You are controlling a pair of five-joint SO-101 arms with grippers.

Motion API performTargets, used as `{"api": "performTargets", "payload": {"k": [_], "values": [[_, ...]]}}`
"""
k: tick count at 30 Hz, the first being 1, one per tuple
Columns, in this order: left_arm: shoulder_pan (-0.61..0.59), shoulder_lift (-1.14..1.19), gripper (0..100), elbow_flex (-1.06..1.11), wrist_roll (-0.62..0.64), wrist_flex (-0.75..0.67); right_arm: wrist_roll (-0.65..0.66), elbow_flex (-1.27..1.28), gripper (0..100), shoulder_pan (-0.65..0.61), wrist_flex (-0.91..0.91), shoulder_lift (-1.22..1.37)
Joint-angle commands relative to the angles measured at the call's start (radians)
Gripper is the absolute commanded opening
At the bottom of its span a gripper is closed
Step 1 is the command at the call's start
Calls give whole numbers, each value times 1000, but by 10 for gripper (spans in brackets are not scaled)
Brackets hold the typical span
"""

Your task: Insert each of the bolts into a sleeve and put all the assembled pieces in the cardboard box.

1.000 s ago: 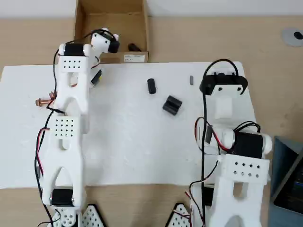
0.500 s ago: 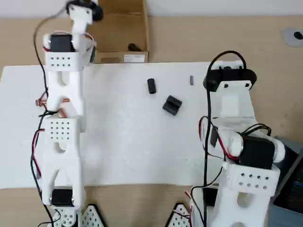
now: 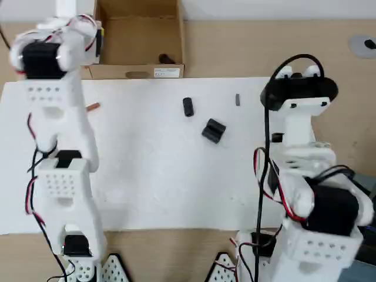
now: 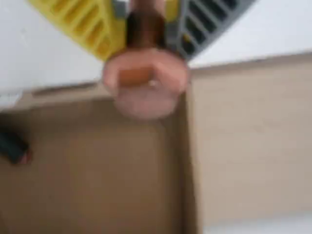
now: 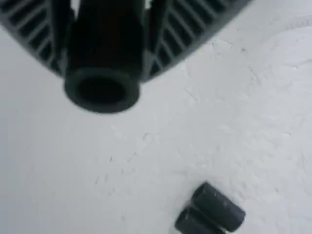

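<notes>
On the white mat [image 3: 147,176], three loose sleeves [image 3: 188,107], two bolts [image 3: 93,107].

Your left gripper [image 4: 146,19] pinches a bolt [image 4: 145,83] over the box [image 4: 188,161] edge; right gripper [image 5: 105,29], well off the box, pinches a sleeve [image 5: 103,73].

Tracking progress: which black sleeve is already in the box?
The sleeve inside the box, by its right wall; others lie on the mat or in the right gripper.
</notes>
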Motion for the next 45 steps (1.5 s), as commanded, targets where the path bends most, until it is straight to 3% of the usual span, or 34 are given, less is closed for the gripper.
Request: {"api": "performTargets", "payload": {"k": [1,5,16,28,42,45], "values": [[-11,-159,0,6,-2,6,6,-107,9,12,34,-19],[-32,-329,0,184,0,6,34,-163,9,12,40,-19],[-28,-935,0,931,63,5,51,-188,9,13,40,-85],[-31,-1437,0,1620,184,-2,91,245,9,8,-101,-415],[-25,-1986,0,2394,365,-411,95,762,9,4,-390,-682],[-23,-2097,0,2518,425,-471,91,849,9,-51,-459,-696]]}}
